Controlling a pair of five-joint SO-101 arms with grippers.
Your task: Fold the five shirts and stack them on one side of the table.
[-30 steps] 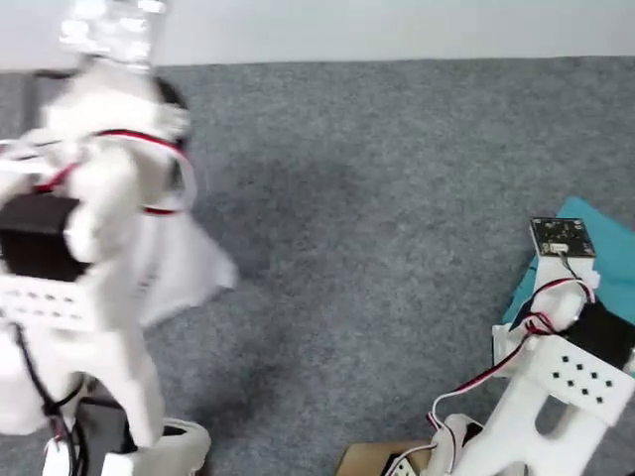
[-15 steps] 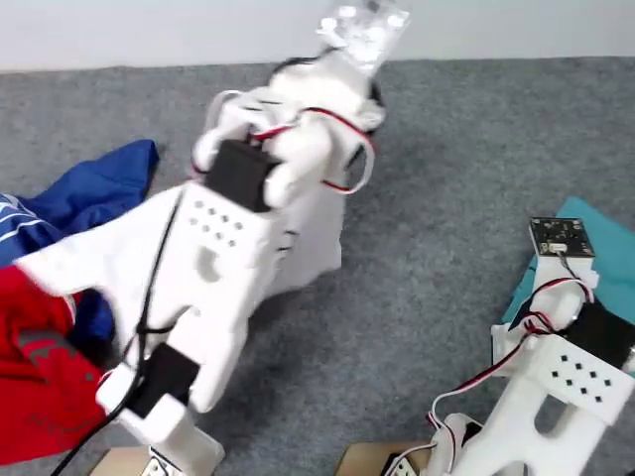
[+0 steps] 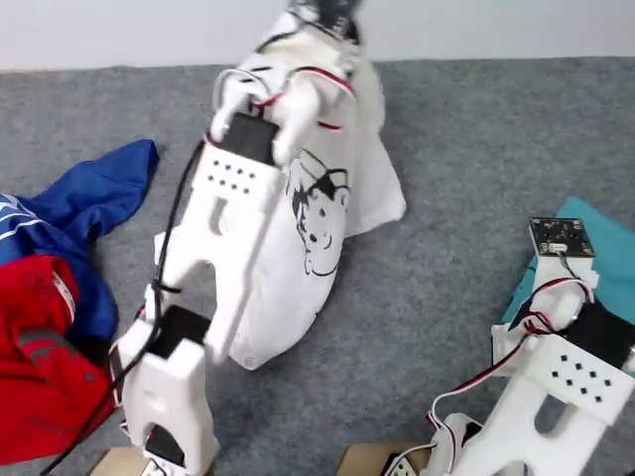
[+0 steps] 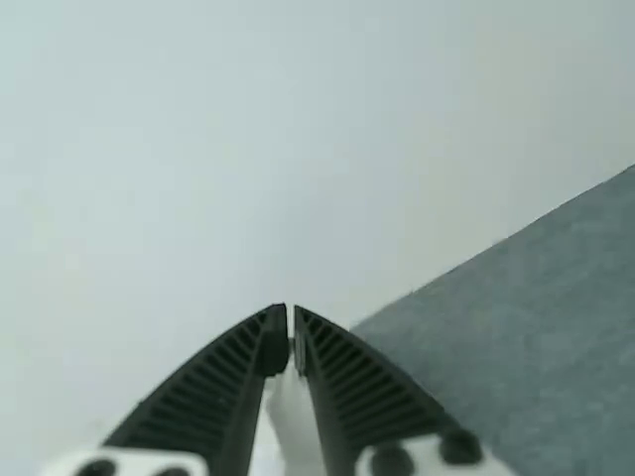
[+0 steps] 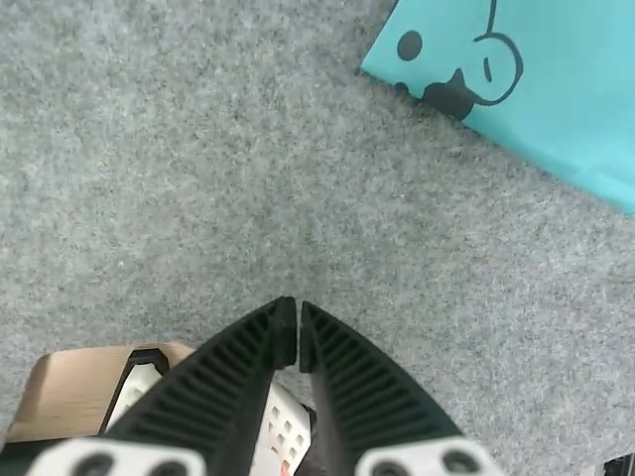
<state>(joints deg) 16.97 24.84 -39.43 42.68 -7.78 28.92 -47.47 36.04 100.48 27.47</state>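
My left gripper [image 4: 290, 342] is shut on a white shirt [image 3: 322, 213] with a black cartoon print, and a strip of white cloth [image 4: 286, 407] shows between its fingers. It stands high at the back middle of the grey table [image 3: 466, 139], and the shirt hangs and trails down toward the front. A blue shirt [image 3: 94, 193] and a red shirt [image 3: 40, 362] lie crumpled at the left. A teal shirt [image 5: 536, 79] with a black print lies flat at the right. My right gripper [image 5: 298, 332] is shut on nothing above bare grey felt, just short of the teal shirt.
The right arm [image 3: 561, 372] rests at the front right, partly over the teal shirt [image 3: 610, 248]. A brown board [image 3: 372, 461] sits at the front edge by the arm bases. A pale wall runs along the table's far edge.
The left arm has swung from the far left to the back middle, carrying the white shirt along. The blue and red shirts are now uncovered. The right arm has not moved.
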